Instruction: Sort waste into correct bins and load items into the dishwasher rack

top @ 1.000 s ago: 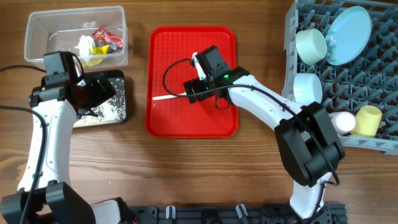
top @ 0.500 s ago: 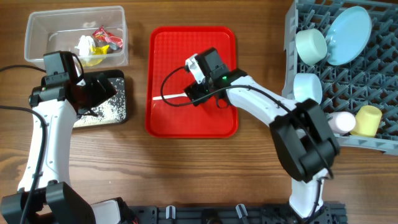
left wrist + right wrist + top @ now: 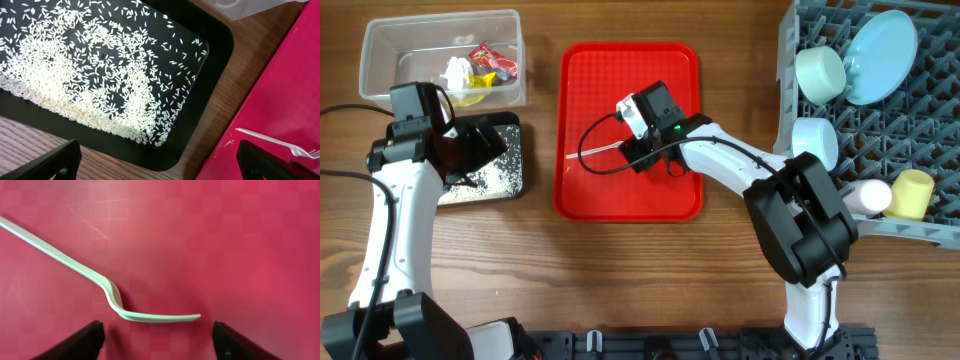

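White fork [image 3: 95, 276], laid on red tray [image 3: 225, 240], is straddled by right gripper [image 3: 160, 337], jaws parted. Left gripper [image 3: 160, 167] is held agape over black tray [image 3: 210, 60].

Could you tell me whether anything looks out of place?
Only the white plastic fork: it lies alone on the red tray, not in the dishwasher rack. The rice sits inside the black tray.

- We lose the fork's [image 3: 107, 287] handle past the right wrist view's left edge.
- Overhead, the right gripper [image 3: 638, 145] hides its head from us.
- Our overhead view cuts the rack [image 3: 920, 120] at the right.
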You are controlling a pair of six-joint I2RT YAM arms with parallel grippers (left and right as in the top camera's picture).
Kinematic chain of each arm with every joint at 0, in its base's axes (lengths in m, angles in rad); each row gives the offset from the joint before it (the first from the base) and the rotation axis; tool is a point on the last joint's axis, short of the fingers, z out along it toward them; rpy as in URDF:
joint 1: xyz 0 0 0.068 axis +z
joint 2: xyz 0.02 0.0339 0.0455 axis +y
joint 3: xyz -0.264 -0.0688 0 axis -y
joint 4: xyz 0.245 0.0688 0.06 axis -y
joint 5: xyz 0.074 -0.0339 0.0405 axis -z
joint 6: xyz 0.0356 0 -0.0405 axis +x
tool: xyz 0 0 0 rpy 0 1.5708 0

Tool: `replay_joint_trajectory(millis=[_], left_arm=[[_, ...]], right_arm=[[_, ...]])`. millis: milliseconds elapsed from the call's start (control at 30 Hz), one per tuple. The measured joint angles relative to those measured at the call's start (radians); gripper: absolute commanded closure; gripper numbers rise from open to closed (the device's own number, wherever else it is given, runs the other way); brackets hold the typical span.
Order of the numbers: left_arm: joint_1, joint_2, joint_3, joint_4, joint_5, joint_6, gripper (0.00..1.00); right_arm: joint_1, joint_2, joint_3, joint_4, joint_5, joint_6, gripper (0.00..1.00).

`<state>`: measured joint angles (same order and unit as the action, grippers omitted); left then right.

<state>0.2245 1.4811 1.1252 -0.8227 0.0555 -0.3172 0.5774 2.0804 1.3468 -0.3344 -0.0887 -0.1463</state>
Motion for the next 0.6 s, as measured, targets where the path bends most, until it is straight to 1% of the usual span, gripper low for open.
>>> replay_joint_trajectory(millis=[167, 300, 367, 400, 433, 533, 567, 600], left_arm=[[0.000, 0.000, 0.000, 0.000, 0.000, 0.000, 0.00], [0.000, 0.000, 0.000, 0.000, 0.000, 0.000, 0.00], [0.000, 0.000, 0.000, 0.000, 0.000, 0.000, 0.00], [0.000, 0.000, 0.000, 0.000, 0.000, 0.000, 0.00], [0.000, 0.000, 0.000, 0.000, 0.000, 0.000, 0.00], [0.000, 0.000, 0.000, 0.000, 0.000, 0.000, 0.00], [0.000, 0.000, 0.000, 0.000, 0.000, 0.000, 0.00], [0.000, 0.000, 0.000, 0.000, 0.000, 0.000, 0.00]], right_arm=[[0.000, 0.000, 0.000, 0.001, -0.001, -0.009, 0.47], [0.000, 0.000, 0.000, 0.010, -0.001, -0.008, 0.59], [0.000, 0.000, 0.000, 0.015, -0.001, -0.008, 0.60], [0.000, 0.000, 0.000, 0.018, -0.001, -0.008, 0.58], [0.000, 0.000, 0.000, 0.021, -0.001, -0.008, 0.51], [0.000, 0.000, 0.002, 0.018, -0.001, 0.000, 0.38], [0.000, 0.000, 0.005, 0.011, -0.001, 0.008, 0.32], [0.000, 0.000, 0.014, 0.000, -0.001, 0.020, 0.30]])
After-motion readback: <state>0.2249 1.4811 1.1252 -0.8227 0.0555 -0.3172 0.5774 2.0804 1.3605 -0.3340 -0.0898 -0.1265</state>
